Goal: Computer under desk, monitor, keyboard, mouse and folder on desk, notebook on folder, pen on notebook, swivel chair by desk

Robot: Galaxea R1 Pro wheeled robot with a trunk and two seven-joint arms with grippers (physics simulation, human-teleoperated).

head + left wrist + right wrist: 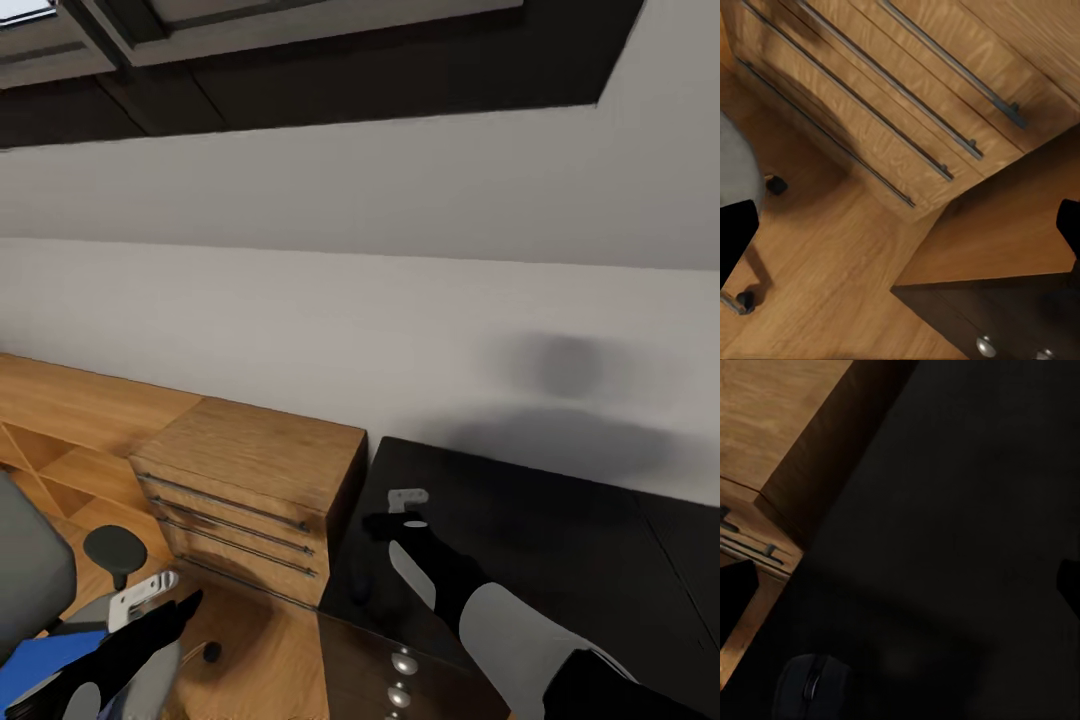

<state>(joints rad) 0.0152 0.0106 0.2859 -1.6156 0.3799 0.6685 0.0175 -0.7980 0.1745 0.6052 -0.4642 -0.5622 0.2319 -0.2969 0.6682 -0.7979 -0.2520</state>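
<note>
Mouse (360,583) on desk (560,540) near its left edge; wood cabinet (250,490) left of desk; swivel chair (40,590) further left.

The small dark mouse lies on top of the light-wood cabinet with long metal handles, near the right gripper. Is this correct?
Not quite. The small dark mouse lies on the black-topped desk, not on the light-wood cabinet with long metal handles beside it. It is indeed near the right gripper. The right wrist view shows it resting on the dark desk surface.
</note>
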